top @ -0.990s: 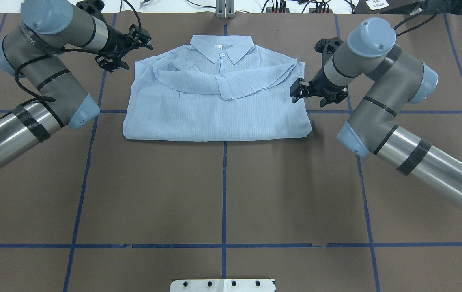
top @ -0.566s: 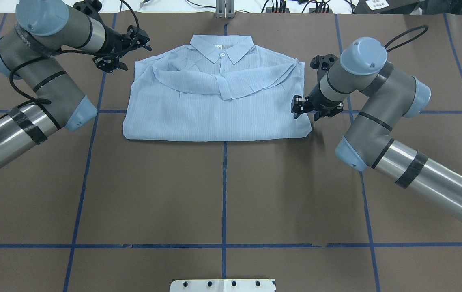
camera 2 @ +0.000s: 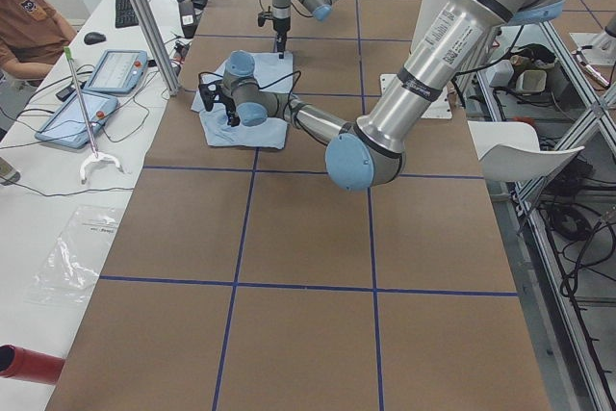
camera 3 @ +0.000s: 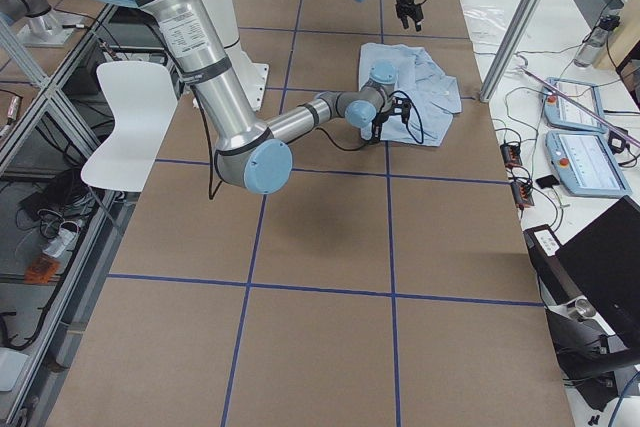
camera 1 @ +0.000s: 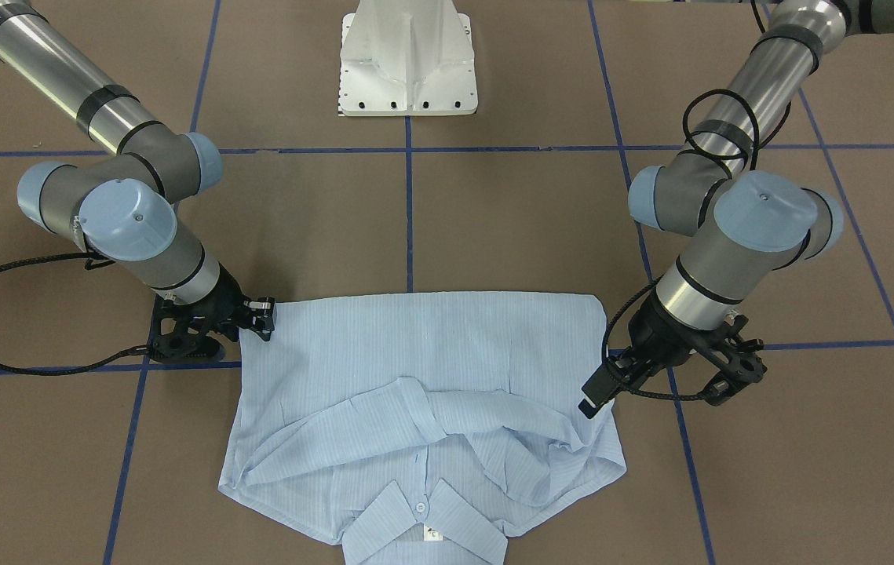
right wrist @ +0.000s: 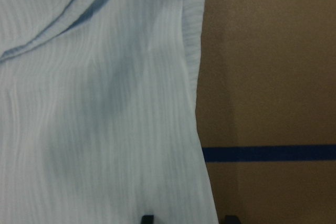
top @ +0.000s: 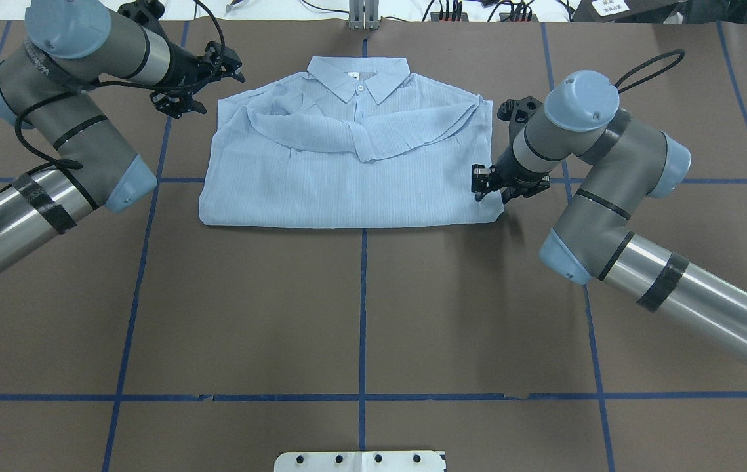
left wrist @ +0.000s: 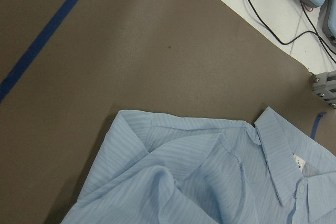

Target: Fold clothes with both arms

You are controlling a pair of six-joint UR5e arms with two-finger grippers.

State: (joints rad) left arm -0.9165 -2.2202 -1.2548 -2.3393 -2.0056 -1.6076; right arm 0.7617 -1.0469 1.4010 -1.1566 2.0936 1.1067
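The light-blue striped shirt [top: 347,183] lies front up on the brown table, its collar [top: 358,77] on the far side. Both sleeves are folded across the chest and the bottom is folded up. It also shows in the front view [camera 1: 431,353]. My right gripper [top: 494,187] is open and low at the shirt's right edge near its near corner. In the right wrist view its fingertips [right wrist: 147,217] straddle that edge. My left gripper [top: 209,85] is open, holds nothing, and hovers just off the shirt's far left shoulder [left wrist: 136,129].
Blue tape lines [top: 363,314] divide the brown table cover. The white pedestal base [camera 1: 409,63] stands at the robot's side. Tablets [camera 2: 91,93] and cables lie on a white bench beyond the far table edge, and a person [camera 2: 24,16] sits there.
My right gripper has moved along the shirt's right edge toward the near corner and come lower. My left arm has barely moved, and the shirt has not moved.
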